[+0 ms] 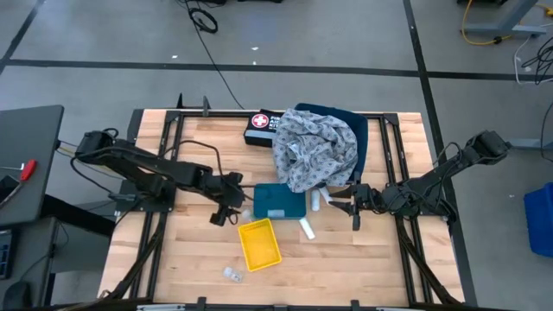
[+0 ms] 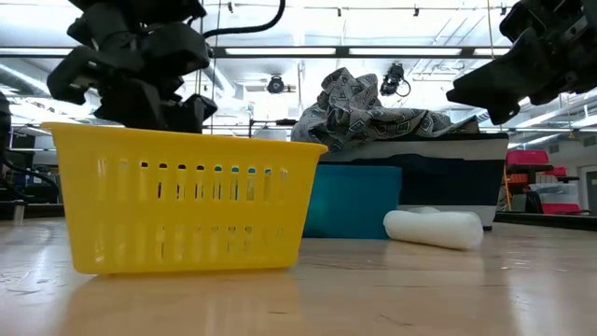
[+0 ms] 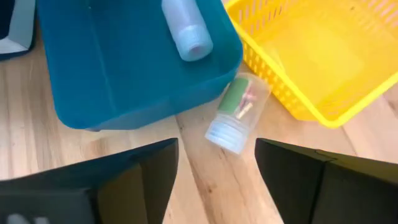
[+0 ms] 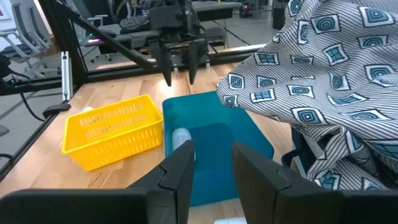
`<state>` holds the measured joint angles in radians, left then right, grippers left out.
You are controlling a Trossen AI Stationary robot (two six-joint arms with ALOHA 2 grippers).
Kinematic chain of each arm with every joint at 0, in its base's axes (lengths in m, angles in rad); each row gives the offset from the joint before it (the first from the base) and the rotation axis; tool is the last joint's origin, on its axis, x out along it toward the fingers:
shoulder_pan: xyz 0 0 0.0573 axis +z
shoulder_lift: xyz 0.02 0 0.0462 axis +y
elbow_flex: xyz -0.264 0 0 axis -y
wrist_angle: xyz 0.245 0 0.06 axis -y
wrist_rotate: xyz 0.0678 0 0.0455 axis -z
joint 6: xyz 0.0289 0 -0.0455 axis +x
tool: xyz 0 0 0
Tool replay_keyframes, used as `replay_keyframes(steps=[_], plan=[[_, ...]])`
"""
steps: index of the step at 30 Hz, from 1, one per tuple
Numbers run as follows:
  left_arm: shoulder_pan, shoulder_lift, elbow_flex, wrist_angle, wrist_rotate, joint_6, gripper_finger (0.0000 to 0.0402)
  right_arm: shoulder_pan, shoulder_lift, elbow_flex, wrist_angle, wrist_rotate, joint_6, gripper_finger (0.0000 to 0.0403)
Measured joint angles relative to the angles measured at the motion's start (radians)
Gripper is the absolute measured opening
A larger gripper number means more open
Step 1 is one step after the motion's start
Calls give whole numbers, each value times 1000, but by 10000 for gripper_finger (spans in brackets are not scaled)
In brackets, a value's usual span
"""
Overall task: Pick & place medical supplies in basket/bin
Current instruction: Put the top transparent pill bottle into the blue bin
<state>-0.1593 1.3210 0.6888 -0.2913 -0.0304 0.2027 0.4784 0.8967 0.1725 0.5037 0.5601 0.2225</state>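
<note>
A wooden table point(image 1: 173, 259) carries a teal bin point(image 1: 278, 201) near its middle and a yellow basket point(image 1: 259, 244) just beside it, toward the front edge. The left gripper point(image 3: 216, 163) hovers with fingers spread over a small clear vial point(image 3: 237, 112) lying between bin and basket. A white roll point(image 3: 186, 30) lies beside the bin. The right gripper point(image 4: 211, 163), fingers apart and holding nothing, waits beside the grey patterned cloth point(image 1: 315, 149).

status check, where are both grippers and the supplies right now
Left gripper open over clear vial, wedged between teal bin and yellow basket. Right gripper empty, waiting by bin. White bottle in bin. Patterned cloth crowds bin's far side.
</note>
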Motion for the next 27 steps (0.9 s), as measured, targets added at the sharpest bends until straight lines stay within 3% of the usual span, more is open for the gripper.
replay_keyframes(steps=[5, 11, 27], plan=[[2, 43, 0, 23, -22, 33, 258, 0, 0, 0, 0, -4, 2, 114], [1, 104, 0, 38, 21, 36, 288, 0, 0, 0, 0, -15, 1, 114], [-26, 220, 26, 151, 66, 13, 292, 0, 0, 0, 2, -18, -2, 114]])
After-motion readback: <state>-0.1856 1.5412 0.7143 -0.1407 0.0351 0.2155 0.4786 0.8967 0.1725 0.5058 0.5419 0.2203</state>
